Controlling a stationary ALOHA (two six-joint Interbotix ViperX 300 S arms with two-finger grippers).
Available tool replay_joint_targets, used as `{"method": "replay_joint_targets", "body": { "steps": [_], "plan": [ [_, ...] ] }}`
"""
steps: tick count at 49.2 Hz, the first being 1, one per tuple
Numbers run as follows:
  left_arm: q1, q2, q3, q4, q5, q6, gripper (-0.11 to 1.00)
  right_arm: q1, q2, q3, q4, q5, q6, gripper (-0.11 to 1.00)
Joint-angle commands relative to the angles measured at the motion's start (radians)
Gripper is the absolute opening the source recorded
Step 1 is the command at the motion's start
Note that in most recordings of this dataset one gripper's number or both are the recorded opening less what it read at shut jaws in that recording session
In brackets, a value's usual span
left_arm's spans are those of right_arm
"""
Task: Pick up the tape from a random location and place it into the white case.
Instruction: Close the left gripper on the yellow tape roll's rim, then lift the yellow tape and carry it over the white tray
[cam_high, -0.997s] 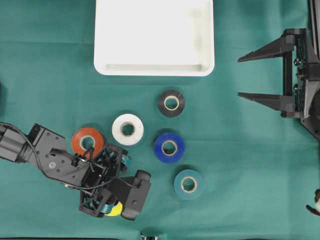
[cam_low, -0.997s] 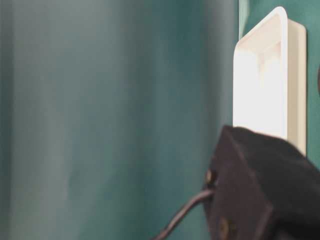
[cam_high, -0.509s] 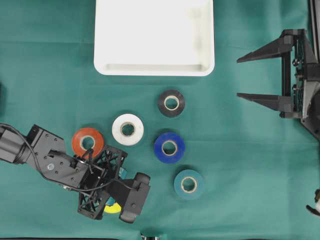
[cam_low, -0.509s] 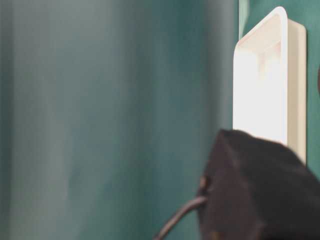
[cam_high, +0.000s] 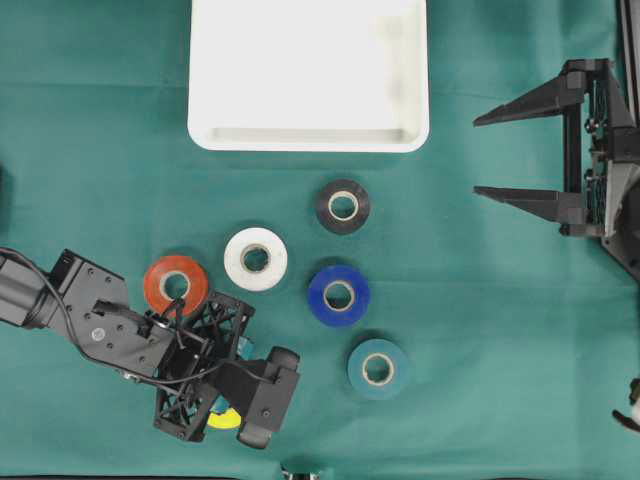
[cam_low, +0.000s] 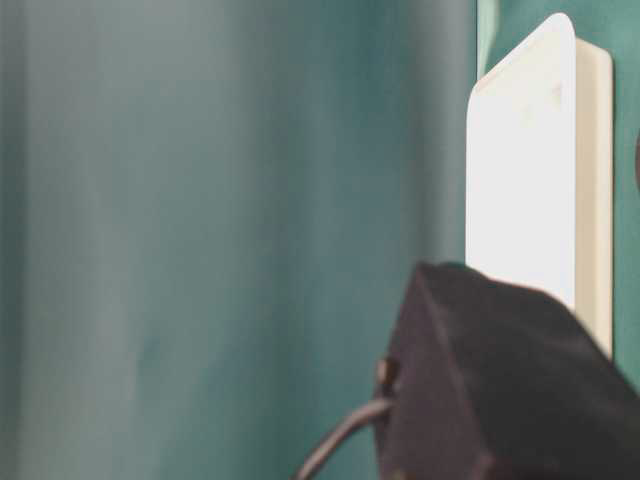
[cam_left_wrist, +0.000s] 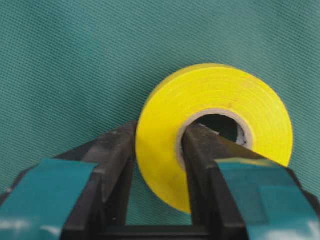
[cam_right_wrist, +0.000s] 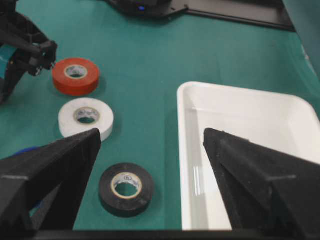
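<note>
A yellow tape roll lies at the front left of the green cloth. My left gripper is shut on its wall, one finger in the core and the other outside. From overhead only a sliver of the yellow tape shows under the left gripper. The white case sits empty at the back centre, its rim also in the right wrist view. My right gripper hangs open at the right edge, holding nothing, and stands open in its wrist view too.
Loose rolls lie between the case and the left arm: red, white, black, blue and teal. The red roll sits right beside the left wrist. A blurred dark arm part fills the table-level view's lower right.
My left gripper has closed on the yellow roll's wall and the arm has shifted slightly left. The right arm and the other rolls have not moved.
</note>
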Motion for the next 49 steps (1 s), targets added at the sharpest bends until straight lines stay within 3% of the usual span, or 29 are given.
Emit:
{"method": "replay_joint_targets", "body": {
  "steps": [1,27,49],
  "plan": [
    [-0.008,-0.055,-0.035,-0.003,0.011,-0.002,0.23,0.0,0.003,-0.011,0.002,-0.002,0.0,0.92],
    [-0.012,-0.232,-0.161,0.0,0.253,0.003,0.23,0.0,0.003,-0.012,0.002,0.018,0.0,0.92],
    [-0.012,-0.331,-0.357,0.014,0.489,0.006,0.23,0.0,0.003,-0.011,0.002,0.026,0.0,0.92]
  ]
}}
